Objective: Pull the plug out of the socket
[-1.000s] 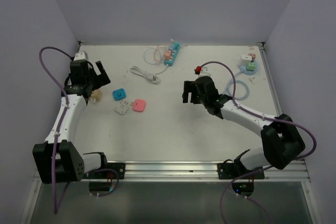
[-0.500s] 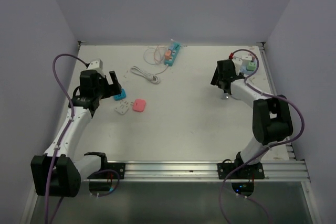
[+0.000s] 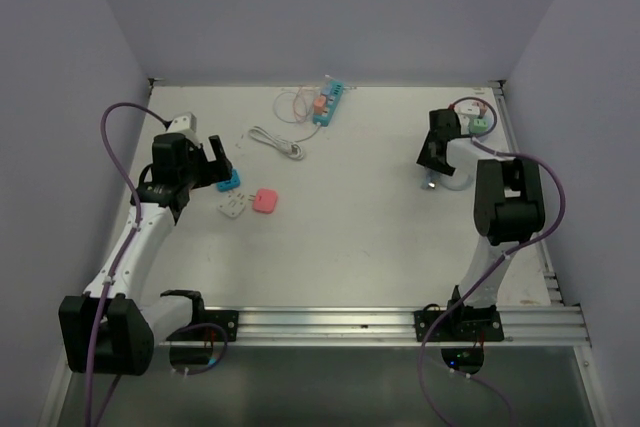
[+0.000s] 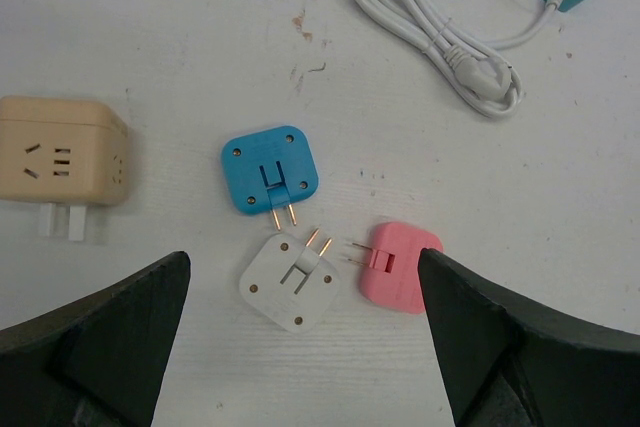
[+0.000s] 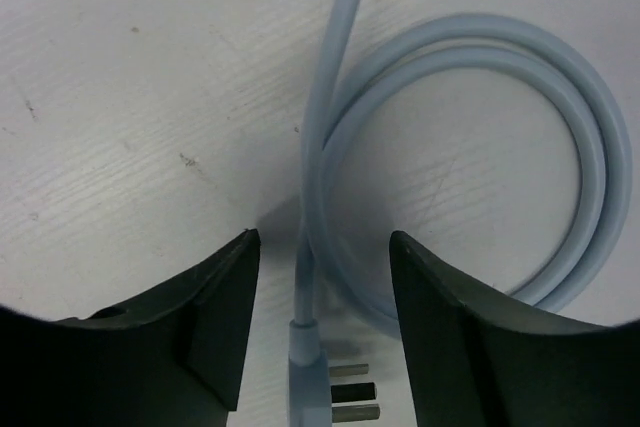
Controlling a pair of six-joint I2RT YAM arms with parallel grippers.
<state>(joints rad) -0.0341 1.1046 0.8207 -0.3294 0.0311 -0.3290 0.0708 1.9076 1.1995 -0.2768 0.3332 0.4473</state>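
Plug lies loose between the parted fingers of the right hand.

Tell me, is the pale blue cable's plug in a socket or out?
Out: the plug lies on the table, prongs bare, no socket on them.

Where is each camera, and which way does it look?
Top external: high behind, looking down on the white table; left arm and right arm show.
Left wrist: on its arm, facing down at the blue square plug adapter; its jaws show.
Right wrist: on its arm, facing down at the coiled pale-blue cable; its jaws show.
Top and left wrist share that blue adapter.
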